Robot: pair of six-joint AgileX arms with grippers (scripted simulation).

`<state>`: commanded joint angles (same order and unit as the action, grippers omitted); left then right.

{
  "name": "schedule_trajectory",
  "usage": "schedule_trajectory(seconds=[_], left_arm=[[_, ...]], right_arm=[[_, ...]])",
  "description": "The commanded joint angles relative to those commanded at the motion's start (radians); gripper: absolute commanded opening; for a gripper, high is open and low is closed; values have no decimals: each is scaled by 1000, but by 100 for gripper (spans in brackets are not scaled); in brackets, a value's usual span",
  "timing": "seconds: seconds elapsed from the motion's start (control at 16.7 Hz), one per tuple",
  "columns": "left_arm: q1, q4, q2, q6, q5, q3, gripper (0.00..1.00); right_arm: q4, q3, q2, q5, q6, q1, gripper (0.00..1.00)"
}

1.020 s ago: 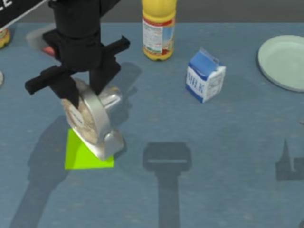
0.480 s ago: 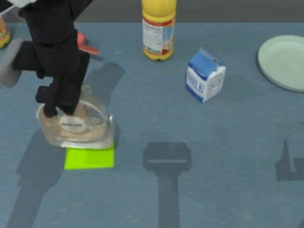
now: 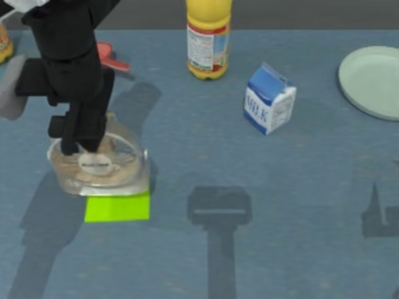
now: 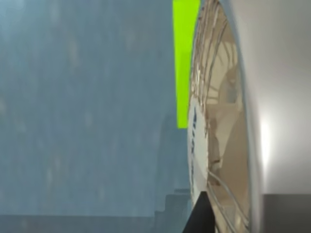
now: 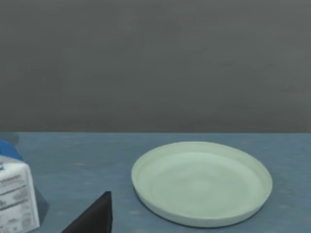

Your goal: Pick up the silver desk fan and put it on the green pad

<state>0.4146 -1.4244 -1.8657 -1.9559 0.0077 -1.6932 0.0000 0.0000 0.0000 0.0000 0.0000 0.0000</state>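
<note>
Most of the transfer is done: left claw point(image 3: 84, 148) grips the round shiny silver desk fan point(image 3: 100, 165).
Fan is held upright at the tabletop's point(image 3: 262, 212) left, overlapping only the flat lime-green square pad's point(image 3: 118, 207) far edge; centring and release remain.

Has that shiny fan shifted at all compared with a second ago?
Yes. The silver desk fan, then upright on edge over the green pad, now faces the front, still upright, covering the pad's far part, with the left gripper on it.

Bench point(image 3: 299, 205): mottled slate blue. Fan point(image 3: 118, 171): shiny silver rim, beige blades, white hub label. Pad point(image 3: 117, 207): bright lime green. Left gripper point(image 3: 78, 146): black. Carton point(image 3: 269, 99): blue and white. Bottle point(image 3: 209, 37): yellow. Plate point(image 3: 372, 81): pale green.
</note>
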Motion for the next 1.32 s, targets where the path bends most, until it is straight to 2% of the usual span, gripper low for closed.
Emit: schedule_trajectory(seconds=[0.3,0.6,1.32], left_arm=[[-10,119,-4,2,1,109,0],[-11,133,-7,2,1,124,0],[-11,133,-7,2,1,124,90]], right_arm=[[0,0,0,0,0,0,100],[0,0,0,0,0,0,100],[0,0,0,0,0,0,100]])
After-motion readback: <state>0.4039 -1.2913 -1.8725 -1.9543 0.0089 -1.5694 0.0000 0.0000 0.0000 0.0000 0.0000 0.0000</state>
